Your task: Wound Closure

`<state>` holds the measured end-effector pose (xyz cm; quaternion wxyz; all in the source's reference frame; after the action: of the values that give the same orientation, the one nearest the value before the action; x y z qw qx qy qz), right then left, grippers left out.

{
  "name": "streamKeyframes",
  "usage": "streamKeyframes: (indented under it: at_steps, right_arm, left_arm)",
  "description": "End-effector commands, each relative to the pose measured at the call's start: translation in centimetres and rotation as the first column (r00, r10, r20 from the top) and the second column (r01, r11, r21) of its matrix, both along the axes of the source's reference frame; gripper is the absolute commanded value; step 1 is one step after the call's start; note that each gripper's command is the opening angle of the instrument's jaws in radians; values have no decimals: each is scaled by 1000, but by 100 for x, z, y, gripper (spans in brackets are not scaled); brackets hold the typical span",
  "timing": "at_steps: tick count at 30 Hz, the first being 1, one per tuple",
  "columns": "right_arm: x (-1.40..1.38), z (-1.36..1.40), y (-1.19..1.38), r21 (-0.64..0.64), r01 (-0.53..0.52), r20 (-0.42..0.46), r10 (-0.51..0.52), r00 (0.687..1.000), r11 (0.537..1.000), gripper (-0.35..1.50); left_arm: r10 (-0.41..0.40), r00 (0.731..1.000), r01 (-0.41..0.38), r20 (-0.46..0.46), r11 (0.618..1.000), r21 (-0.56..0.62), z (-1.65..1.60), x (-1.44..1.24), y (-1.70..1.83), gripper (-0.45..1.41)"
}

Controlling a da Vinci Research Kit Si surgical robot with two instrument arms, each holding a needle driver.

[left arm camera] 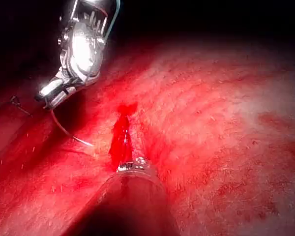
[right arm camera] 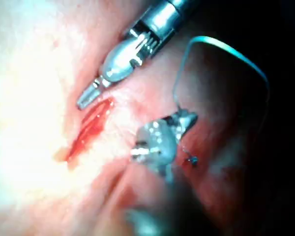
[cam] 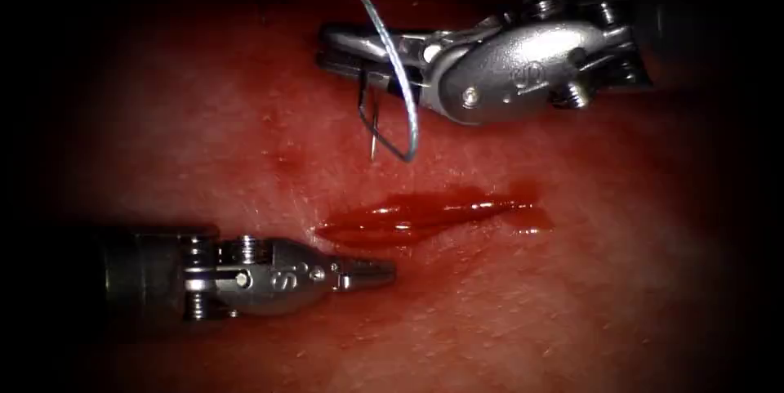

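While thread [cam: 390,42] crosses its front, right hand [cam: 347,51] pinches needle [cam: 371,119] above tissue [cam: 245,115], beyond cut [cam: 425,217]; left hand [cam: 371,272], pressed together, holds nothing beside cut's left end.

All I get around the work is darkness: light pools at the centre and fades to black at every edge.

Curved needle [cam: 374,119] hanging clear above tissue [cam: 572,295], thread [cam: 392,42] trailing upward.
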<state>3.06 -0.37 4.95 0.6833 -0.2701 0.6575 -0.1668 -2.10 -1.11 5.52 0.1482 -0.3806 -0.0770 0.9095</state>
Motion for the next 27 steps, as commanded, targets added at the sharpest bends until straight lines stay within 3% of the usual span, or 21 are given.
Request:
streamKeyframes:
  at_steps: [1, 12, 17, 27]
  right_arm:
    - [8, 5, -4, -18, 0, -16, 0, 1000, 1000, -35]
    - [-3, -37, -29, -250, 43, -43, -55, 998, 967, -35]
    - [-1, -24, -39, -286, 74, -32, -86, 996, 955, -35]
    - [-5, 5, -24, -328, 75, -1, -80, 997, 942, -35]
  left_arm:
    - [1, 1000, -1, 1, 1000, 0, 5, -5, -1, -21]
    - [13, 1000, -13, 10, 1000, 5, 5, 9, -1, -13]
    - [13, 1000, -13, 10, 1000, 4, 6, 8, -1, -16]
    - [14, 1000, -14, 10, 1000, 2, 7, 8, -3, -21]
